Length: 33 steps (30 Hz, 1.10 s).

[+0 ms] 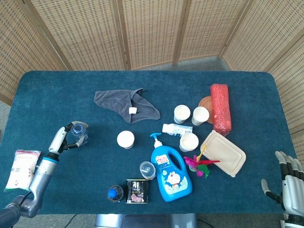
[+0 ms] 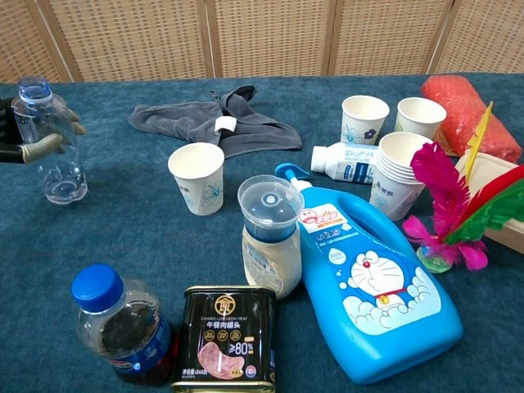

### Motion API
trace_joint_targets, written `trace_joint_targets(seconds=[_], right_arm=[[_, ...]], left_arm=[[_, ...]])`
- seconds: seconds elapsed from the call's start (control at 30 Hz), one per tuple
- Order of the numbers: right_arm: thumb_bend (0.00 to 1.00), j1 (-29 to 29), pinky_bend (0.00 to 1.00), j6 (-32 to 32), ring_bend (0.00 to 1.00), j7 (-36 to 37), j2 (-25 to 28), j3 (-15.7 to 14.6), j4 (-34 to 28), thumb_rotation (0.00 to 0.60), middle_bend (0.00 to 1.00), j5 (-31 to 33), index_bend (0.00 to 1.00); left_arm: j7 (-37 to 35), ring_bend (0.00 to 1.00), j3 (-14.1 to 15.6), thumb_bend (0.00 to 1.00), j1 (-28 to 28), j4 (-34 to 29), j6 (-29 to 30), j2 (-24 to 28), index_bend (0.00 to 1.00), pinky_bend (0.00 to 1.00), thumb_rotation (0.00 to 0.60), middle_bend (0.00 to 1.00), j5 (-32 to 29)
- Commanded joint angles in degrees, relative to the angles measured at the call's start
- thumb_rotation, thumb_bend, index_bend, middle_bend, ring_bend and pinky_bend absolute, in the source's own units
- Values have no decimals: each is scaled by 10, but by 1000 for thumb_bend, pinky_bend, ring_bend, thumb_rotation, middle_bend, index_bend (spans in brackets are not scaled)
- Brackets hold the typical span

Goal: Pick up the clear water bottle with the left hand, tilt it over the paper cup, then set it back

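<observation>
The clear water bottle (image 1: 80,133) (image 2: 50,141) stands upright near the table's left edge, no cap on top. My left hand (image 1: 65,138) (image 2: 33,147) comes in from the left, and its fingers wrap round the bottle's middle. In the chest view most of this hand is cut off by the frame edge. The single paper cup (image 1: 126,139) (image 2: 197,176) stands open and upright to the right of the bottle, well apart from it. My right hand (image 1: 287,183) hangs over the table's front right corner, fingers spread and holding nothing.
A grey cloth (image 1: 126,104) lies behind the cup. A blue detergent bottle (image 1: 169,171), a tin can (image 1: 138,191), a dark blue-capped bottle (image 1: 115,194) and a small capped jar (image 1: 147,169) crowd the front. More paper cups (image 1: 182,113), a lunch box (image 1: 223,153) and a red roll (image 1: 221,108) sit on the right.
</observation>
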Motion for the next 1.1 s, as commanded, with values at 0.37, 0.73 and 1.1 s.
trace_joint_targets(seconds=[0.37, 0.73, 1.1], right_arm=[[393, 0, 0, -4, 0, 2, -2, -1, 3, 600, 31, 1, 0], [394, 0, 0, -5, 0, -3, -7, 0, 2, 600, 30, 3, 0], [394, -4, 0, -3, 0, 1, -6, -2, 3, 600, 31, 4, 0]], left_arm=[[149, 388, -1, 612, -37, -173, -61, 159, 353, 520, 582, 378, -4], [234, 389, -15, 613, -85, -213, -139, 211, 352, 520, 589, 379, -33], [266, 388, -17, 612, -124, -209, -176, 211, 352, 517, 587, 382, -27]])
